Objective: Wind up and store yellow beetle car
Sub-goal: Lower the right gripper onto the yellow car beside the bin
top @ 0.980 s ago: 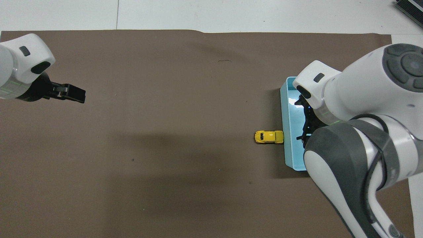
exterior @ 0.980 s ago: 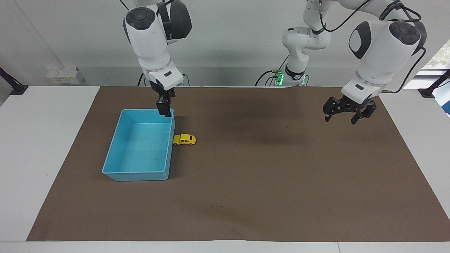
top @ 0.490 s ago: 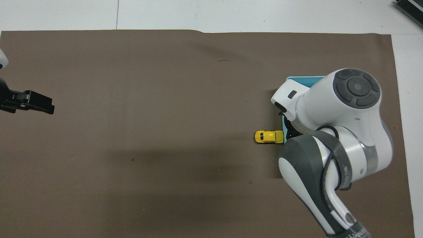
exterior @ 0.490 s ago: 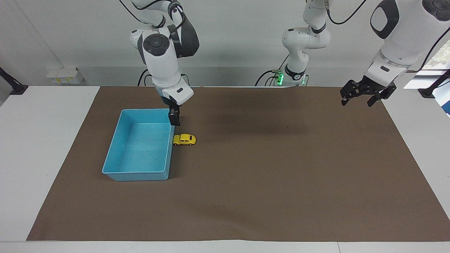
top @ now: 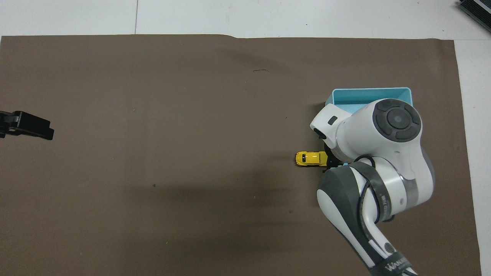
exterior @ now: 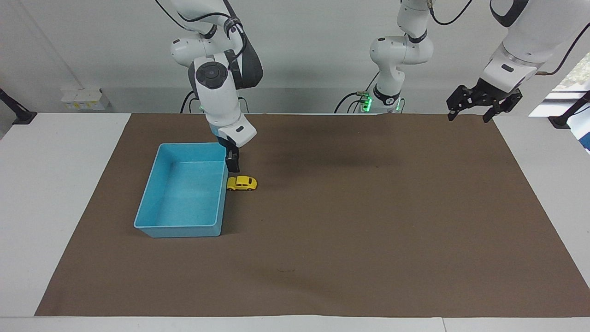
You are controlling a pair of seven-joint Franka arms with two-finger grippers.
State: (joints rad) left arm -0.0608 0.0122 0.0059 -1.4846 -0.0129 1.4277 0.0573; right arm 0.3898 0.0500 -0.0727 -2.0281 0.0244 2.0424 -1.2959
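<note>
The yellow beetle car [exterior: 241, 183] stands on the brown mat, against the outside of the light blue bin's [exterior: 179, 230] long wall. It also shows in the overhead view [top: 310, 158]. My right gripper [exterior: 233, 164] points down, over the end of the car that touches the bin, well above it. In the overhead view the right arm hides this gripper and most of the bin [top: 368, 94]. My left gripper [exterior: 469, 113] is open and empty, raised over the mat's left side, and shows in the overhead view [top: 28, 125].
The brown mat [exterior: 345, 230] covers most of the white table. The bin is empty. A small white box [exterior: 83, 99] sits at the table's edge nearest the robots, at the right arm's end.
My right gripper came almost straight down toward the car. My left gripper rose and drew back toward the mat's left side. The car and the bin stayed put.
</note>
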